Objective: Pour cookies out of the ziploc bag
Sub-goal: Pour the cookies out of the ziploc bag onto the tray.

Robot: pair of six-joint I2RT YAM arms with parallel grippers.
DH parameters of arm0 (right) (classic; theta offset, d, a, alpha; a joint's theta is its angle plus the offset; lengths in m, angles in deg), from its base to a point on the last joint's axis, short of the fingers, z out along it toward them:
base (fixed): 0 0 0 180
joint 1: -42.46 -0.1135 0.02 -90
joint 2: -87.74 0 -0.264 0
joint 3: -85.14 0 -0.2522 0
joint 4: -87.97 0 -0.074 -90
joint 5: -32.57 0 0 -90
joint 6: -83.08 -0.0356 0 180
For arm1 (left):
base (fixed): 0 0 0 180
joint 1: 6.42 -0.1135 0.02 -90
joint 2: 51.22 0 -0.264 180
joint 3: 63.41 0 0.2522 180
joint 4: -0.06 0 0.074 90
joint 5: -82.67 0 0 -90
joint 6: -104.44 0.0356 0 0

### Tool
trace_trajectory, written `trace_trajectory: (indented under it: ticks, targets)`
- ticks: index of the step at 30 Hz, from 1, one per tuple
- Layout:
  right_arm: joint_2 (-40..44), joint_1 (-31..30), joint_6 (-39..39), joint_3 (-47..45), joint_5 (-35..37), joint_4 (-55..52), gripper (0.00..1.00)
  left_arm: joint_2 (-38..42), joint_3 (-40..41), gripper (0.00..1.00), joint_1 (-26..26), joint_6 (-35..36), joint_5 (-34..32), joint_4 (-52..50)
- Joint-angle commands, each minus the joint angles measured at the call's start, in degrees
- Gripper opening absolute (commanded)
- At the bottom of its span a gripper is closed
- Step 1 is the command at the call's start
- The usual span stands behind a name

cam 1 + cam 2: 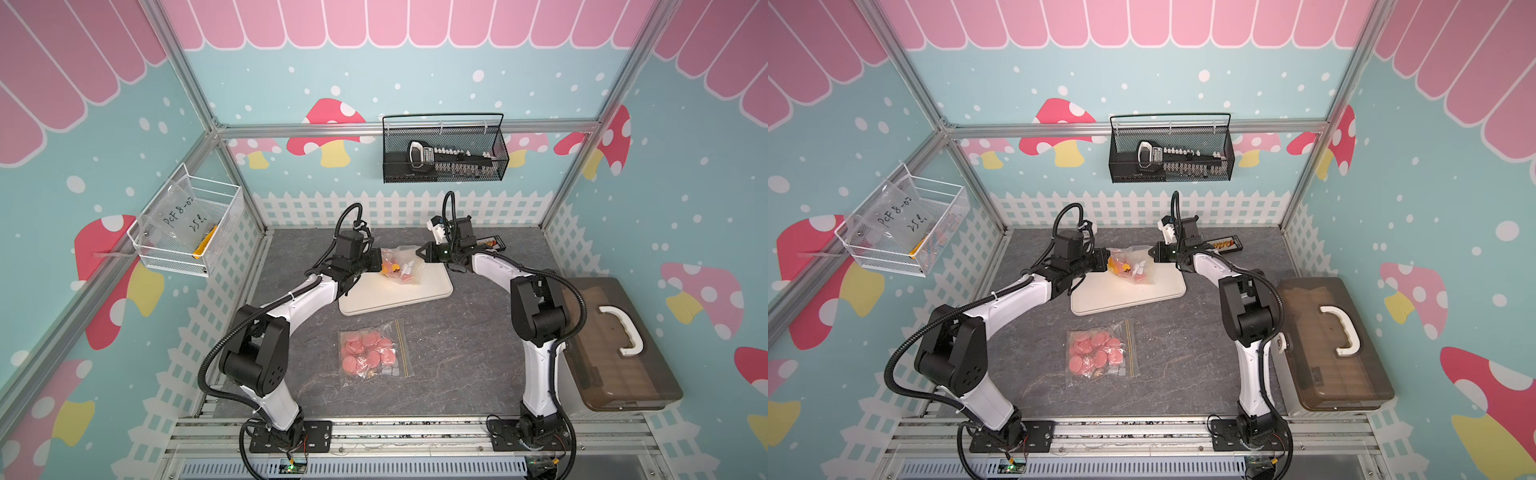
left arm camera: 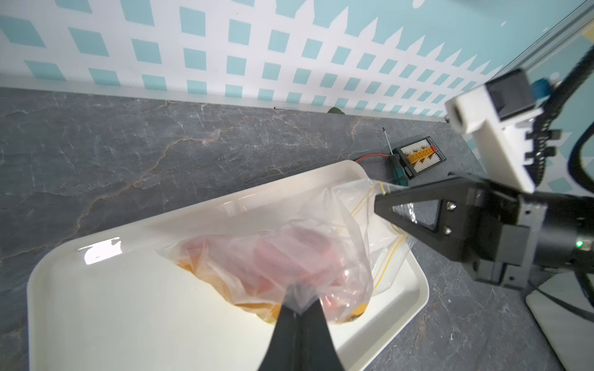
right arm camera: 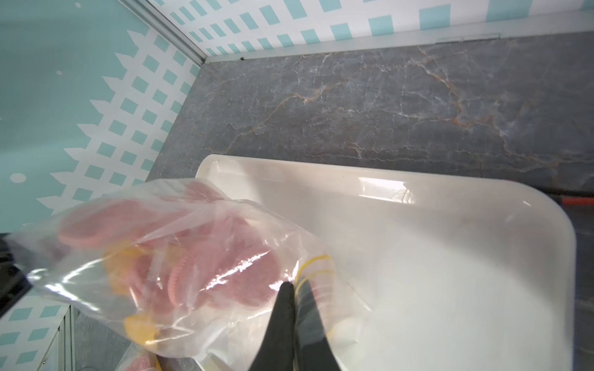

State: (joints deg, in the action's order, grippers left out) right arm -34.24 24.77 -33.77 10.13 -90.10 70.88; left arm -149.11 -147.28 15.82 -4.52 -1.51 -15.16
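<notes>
Two bags of pink cookies are in play. Nearest the arm bases, a flat bag [image 1: 374,353] lies on the grey table [image 1: 457,353] with neither arm near it, so it looks set aside for a later turn. Beyond it sits the white tray [image 1: 374,303], placed to catch whatever spills.

Over the tray hangs the lifted bag [image 1: 402,266], stretched between both arms. The left gripper [image 2: 297,313] is pinched shut on its plain end. The right gripper [image 3: 294,286] is clamped tight on the yellow-striped zip edge.

The cookies [image 3: 225,257] and some yellow pieces [image 3: 138,324] are all inside, bunched low. Holding both ends probably lets one arm raise the bottom while the other keeps the mouth over the tray. Whether the zip is open I cannot tell.

Farther back lies a small black board [image 1: 492,242].
</notes>
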Motion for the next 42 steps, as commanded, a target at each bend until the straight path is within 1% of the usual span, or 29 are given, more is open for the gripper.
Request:
trace_trajectory:
  ticks: [1,6,7,13,29,42]
  targets:
    - [1.2,0.7,-1.2,-1.8,-1.3,3.0,0.00,-0.9,-3.3,0.00,1.0,3.2,-2.1,1.5]
    - [1.8,1.1,-2.5,-3.7,-1.7,5.2,0.00,-1.8,-4.6,0.00,1.0,3.6,-2.3,1.1]
    - [1.9,1.2,-2.7,-3.9,-1.8,5.4,0.00,-1.8,-4.8,0.00,2.6,3.7,-2.4,1.0]
    - [3.1,1.6,-4.7,-6.5,-2.8,8.3,0.00,-1.9,-7.1,0.00,3.9,5.8,-3.9,-0.6]
    - [3.5,2.3,-5.1,-7.6,-3.3,8.8,0.00,-3.8,-12.7,0.00,5.1,8.9,-5.3,-3.9]
    - [4.4,2.3,-5.7,-7.7,-4.6,9.7,0.00,-3.8,-14.4,0.00,5.7,10.2,-5.8,-4.5]
